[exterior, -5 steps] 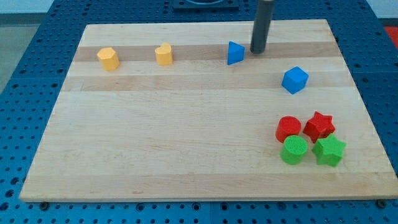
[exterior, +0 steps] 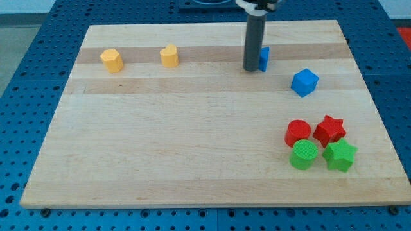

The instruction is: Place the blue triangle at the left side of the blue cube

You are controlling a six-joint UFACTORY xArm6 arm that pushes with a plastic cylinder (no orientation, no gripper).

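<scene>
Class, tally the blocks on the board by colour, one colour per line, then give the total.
Yellow: 2, block and block
Blue: 2, triangle partly behind my tip, cube
Red: 2, cylinder, star
Green: 2, cylinder, star
Total: 8

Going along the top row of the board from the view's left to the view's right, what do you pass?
Yellow hexagon block → second yellow block → my tip → blue triangle, partly hidden behind the rod → blue cube, sitting a little lower in the view.
</scene>
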